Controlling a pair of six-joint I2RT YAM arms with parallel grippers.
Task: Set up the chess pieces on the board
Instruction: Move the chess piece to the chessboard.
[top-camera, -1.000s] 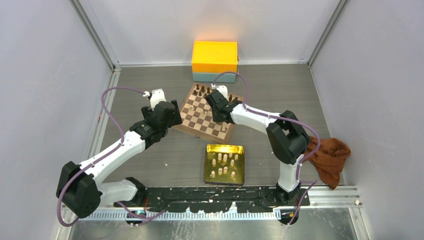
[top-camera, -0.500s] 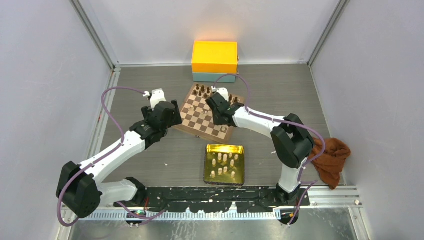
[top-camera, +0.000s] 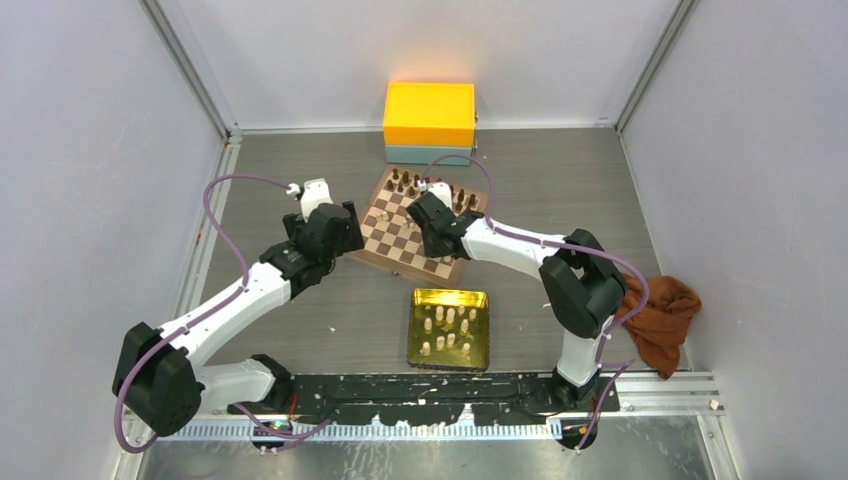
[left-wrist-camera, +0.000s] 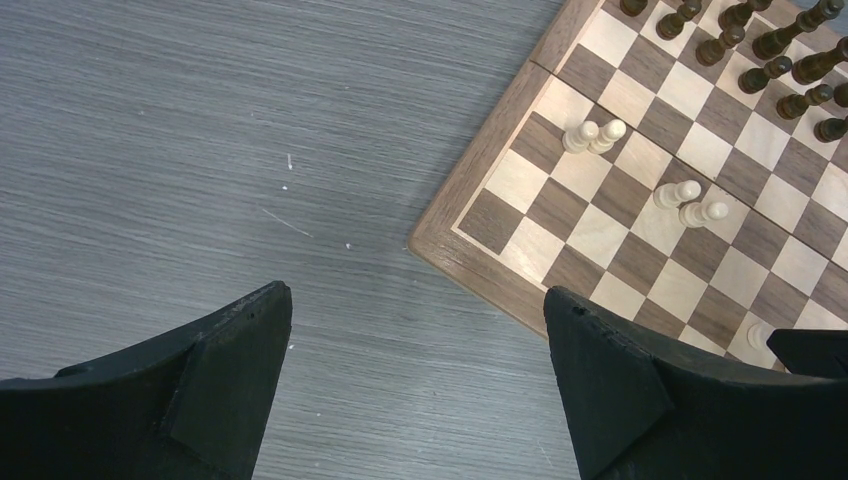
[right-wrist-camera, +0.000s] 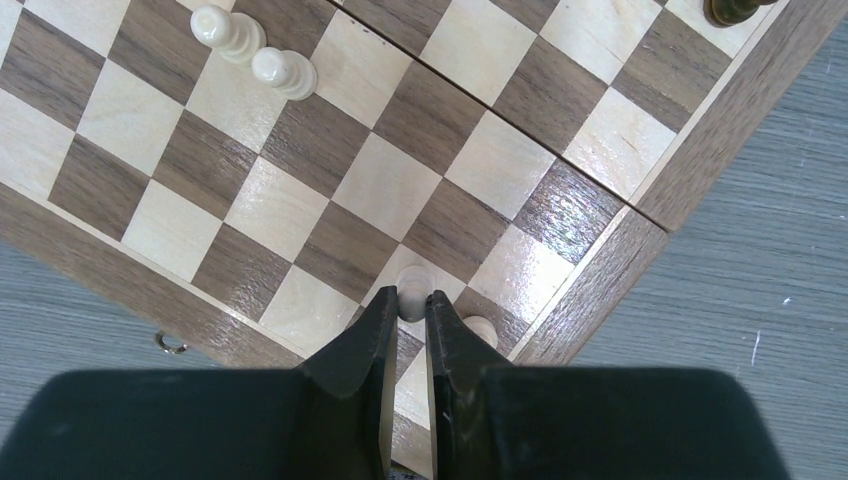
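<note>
Seating a cream chess piece (right-wrist-camera: 411, 289), pinched by the right hand (right-wrist-camera: 410, 300), on the board (right-wrist-camera: 330, 190); gentle release is called for.

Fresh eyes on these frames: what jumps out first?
The bright orange box at the far edge of the table grabs the eye, then the shiny gold tray of cream chess pieces on the near side. Near a corner of the board, the right gripper is shut on a cream piece; the left gripper hangs open beside the board.
</note>
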